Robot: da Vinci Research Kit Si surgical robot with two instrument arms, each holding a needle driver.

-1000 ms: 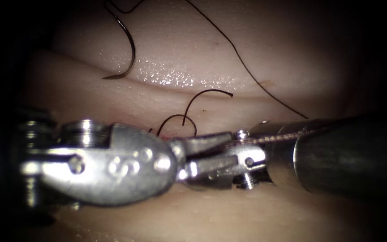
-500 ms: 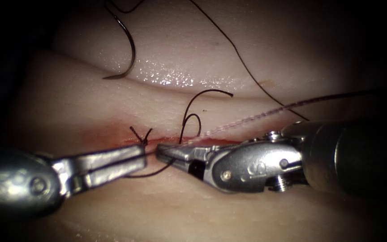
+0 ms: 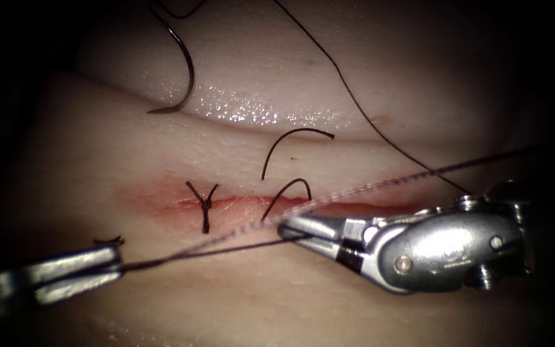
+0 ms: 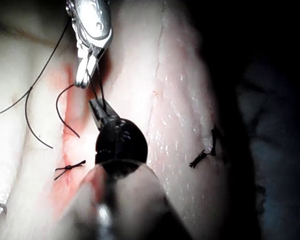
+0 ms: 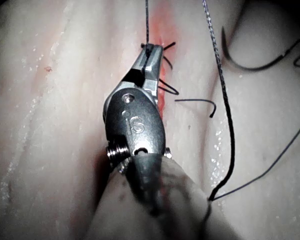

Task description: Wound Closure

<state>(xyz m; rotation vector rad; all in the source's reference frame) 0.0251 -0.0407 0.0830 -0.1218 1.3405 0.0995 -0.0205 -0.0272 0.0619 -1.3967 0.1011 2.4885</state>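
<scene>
The left arm's steel gripper (image 3: 107,263) and the right arm's steel gripper (image 3: 287,229) are each clamped on the dark thread (image 3: 194,252), stretched taut between them below the red cut (image 3: 329,207) in the pale tissue (image 3: 354,96). The curved dark needle (image 3: 186,64) lies free on the tissue above, held by neither.

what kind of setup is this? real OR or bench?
Likely a bench suturing rig: pale tissue with a cut, a tied stitch, a free needle, both grippers holding thread.
</scene>
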